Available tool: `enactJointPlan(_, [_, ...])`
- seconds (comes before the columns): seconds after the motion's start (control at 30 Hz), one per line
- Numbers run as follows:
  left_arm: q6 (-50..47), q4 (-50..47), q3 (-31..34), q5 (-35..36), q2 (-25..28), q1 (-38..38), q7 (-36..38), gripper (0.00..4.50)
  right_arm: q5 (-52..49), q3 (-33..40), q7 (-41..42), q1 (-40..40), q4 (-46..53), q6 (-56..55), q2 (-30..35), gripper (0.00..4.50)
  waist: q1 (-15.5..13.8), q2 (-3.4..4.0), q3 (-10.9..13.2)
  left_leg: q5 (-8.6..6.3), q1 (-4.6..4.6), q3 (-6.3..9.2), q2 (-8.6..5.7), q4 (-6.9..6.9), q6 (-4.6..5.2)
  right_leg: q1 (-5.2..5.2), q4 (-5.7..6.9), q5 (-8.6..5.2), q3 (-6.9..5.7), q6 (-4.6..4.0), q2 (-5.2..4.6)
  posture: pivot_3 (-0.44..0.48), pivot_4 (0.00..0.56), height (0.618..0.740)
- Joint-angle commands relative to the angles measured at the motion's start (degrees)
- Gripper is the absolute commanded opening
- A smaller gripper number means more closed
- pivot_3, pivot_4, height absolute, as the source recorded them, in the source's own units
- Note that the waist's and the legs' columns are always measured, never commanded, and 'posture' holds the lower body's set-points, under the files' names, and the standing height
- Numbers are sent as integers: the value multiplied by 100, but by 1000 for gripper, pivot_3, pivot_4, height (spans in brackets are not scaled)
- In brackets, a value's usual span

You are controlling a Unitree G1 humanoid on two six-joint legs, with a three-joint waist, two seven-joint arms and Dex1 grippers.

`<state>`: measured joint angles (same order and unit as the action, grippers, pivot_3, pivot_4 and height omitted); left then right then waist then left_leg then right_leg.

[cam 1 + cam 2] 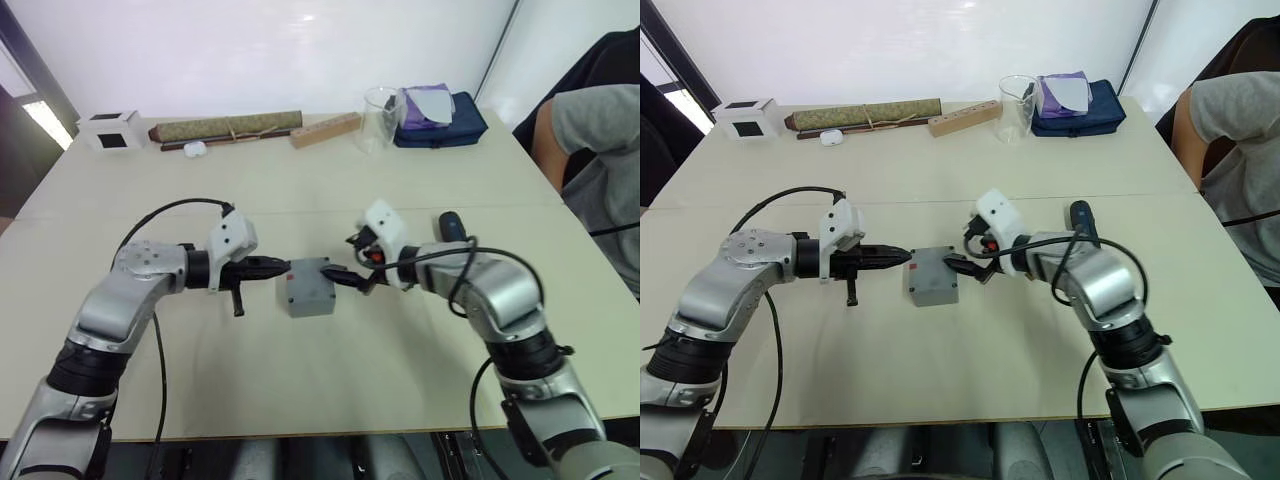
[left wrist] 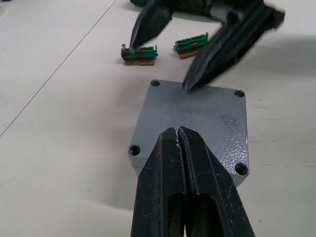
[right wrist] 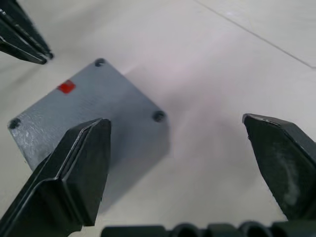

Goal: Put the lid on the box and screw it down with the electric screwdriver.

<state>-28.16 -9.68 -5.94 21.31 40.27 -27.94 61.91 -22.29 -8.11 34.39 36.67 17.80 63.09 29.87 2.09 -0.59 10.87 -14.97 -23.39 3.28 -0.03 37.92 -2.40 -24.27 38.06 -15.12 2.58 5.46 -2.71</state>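
The grey lid (image 2: 197,118), with a screw hole in each corner, lies flat on top of the grey box (image 1: 312,304) at the middle of the table. My left gripper (image 2: 177,131) is shut, its tip held just off the lid's left edge. From the right, my right gripper (image 3: 174,121) stands open, one finger (image 3: 79,163) over the lid and the other out past the box's edge. A small red mark (image 3: 66,87) shows on the lid. The dark blue electric screwdriver (image 1: 450,225) lies on the table behind my right forearm.
Two small green circuit boards (image 2: 139,53) lie to the right of the box. Along the far edge are a white box with a black square (image 1: 110,130), a rolled mat (image 1: 225,127), a wooden block (image 1: 325,130), a clear cup (image 1: 380,118) and a blue pouch (image 1: 440,115). A person (image 1: 590,150) sits at the right.
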Motion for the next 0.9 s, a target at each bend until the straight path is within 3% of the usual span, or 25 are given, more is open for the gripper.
enactJointPlan(0.03, [15, -189, 87, 213, -93, -291, 79, 0, -261, 729, 65, 205, 338, 654, 574, 4464, -5, -1, 0, 0, 0, -1, -1, 0, 0, 0, 0, 0, 0, 0, -1, 0, 150, 736])
enactJointPlan(0.23, [-80, -194, 54, 459, -330, -799, 172, 0, -143, 662, 194, 735, -412, 1937, 2184, 4464, -8, 0, 1, 0, -1, -4, -1, -1, 0, 0, -3, 0, 1, 0, 0, 0, 150, 736])
enactJointPlan(0.37, [22, -70, -63, 397, -492, -969, 255, 0, 65, 50, 193, 1312, -1405, 2281, 2616, 4464, 58, 1, 2, 0, 2, -7, 1, -1, 1, 0, -4, 0, 4, 0, 4, 0, 150, 736])
enactJointPlan(0.63, [255, 115, -209, 227, -636, -1040, 308, 0, 123, -980, 520, 2734, -3747, 2739, 2043, 4464, 44, 3, 3, -1, 2, -18, 3, -2, 1, -6, -4, 0, 14, 0, 6, 0, 150, 736])
enactJointPlan(0.9, [166, -202, -78, 231, -549, -811, 68, 0, 774, -2372, 1233, 3181, -5423, 1765, 1633, 4464, 34, 3, 4, -1, -4, -21, -1, -2, 1, -6, -12, 0, 13, 1, -1, 0, 150, 736])
